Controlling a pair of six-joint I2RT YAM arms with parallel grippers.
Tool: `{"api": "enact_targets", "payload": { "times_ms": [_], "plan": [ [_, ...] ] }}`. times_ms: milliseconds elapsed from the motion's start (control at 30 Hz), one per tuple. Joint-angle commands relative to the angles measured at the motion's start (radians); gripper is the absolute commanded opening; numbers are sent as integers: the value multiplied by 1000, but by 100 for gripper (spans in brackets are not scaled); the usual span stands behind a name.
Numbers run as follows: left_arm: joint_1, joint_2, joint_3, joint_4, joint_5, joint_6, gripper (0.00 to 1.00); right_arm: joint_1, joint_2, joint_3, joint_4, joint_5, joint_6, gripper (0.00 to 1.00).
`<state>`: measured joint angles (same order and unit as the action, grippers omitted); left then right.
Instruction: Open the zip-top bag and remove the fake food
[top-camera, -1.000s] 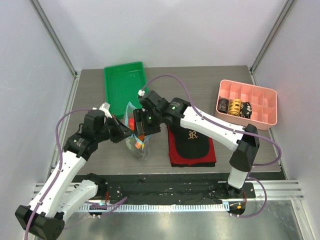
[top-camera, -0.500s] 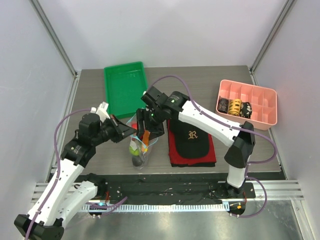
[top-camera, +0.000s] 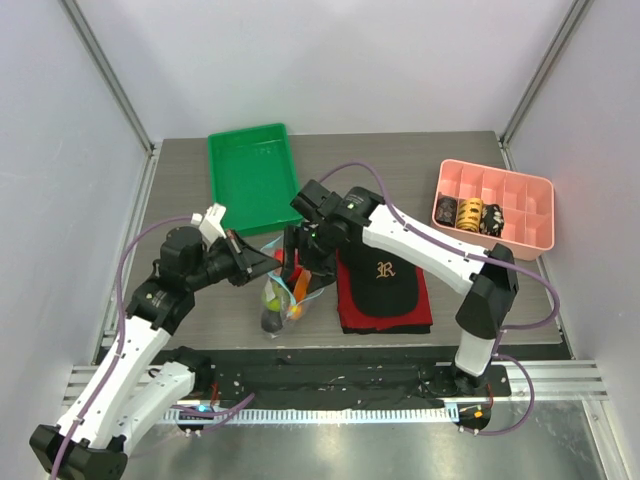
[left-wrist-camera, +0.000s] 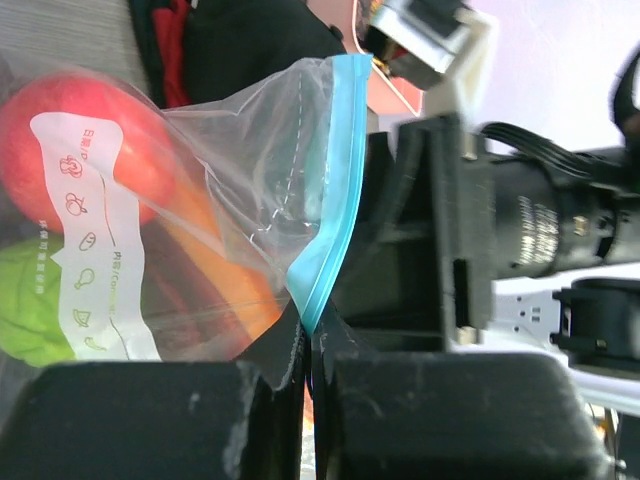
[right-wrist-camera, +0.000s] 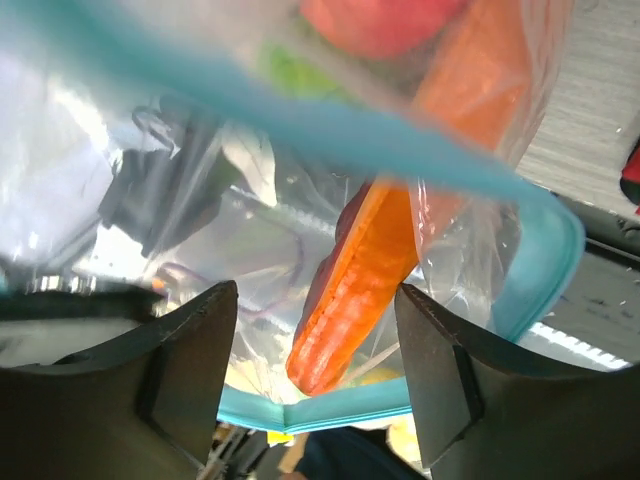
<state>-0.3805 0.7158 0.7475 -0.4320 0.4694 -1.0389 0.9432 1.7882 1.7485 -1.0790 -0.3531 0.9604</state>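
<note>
zip-top bag (top-camera: 280, 300) lengthwise near-far, mouth far (left end effector (top-camera: 264, 263) pinching)

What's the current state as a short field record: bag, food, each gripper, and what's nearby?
bag: zip-top bag, mouth parted, between the two grippers
food: red apple, green piece and melon slice, all inside the bag
left gripper: shut on the blue zip strip
right gripper: open at the bag mouth, gripping nothing
nearby: green tray, black cap, pink divided box
</note>
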Motion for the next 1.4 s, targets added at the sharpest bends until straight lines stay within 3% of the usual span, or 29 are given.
{"api": "enact_targets", "payload": {
  "times_ms": [0, 333, 467, 567, 700, 933, 1067, 1200, 1367],
  "plan": [
    [-9, 5, 9, 137, 100, 2, 0, 6, -16, -24, 16, 31, 86, 68],
    [-11, -13, -8, 176, 147, 10, 0, 6, 43, -92, 59, 42, 336, 59],
    [-11, -33, -17, 138, 170, 37, 0, -3, 50, -119, 115, 43, 405, 15],
    [-11, -55, -11, 73, 163, 95, 0, -24, 71, -63, 119, 19, 396, 1],
    [-11, -73, -4, -112, 169, 178, 0, -82, 105, 72, 117, 4, 351, 1],
    [-9, -114, 16, -344, 78, 301, 0, -170, 109, 135, 125, -101, 258, 1],
    [-9, -153, 1, -326, 17, 271, 0, -193, 77, 109, 61, -175, 50, 1],
    [-11, -135, -20, -366, -130, 223, 0, -192, -13, 30, 53, -283, -47, 1],
    [-11, -49, -2, -392, -224, 163, 0, -155, -56, 159, -70, -340, -152, 2]
  ]
}}
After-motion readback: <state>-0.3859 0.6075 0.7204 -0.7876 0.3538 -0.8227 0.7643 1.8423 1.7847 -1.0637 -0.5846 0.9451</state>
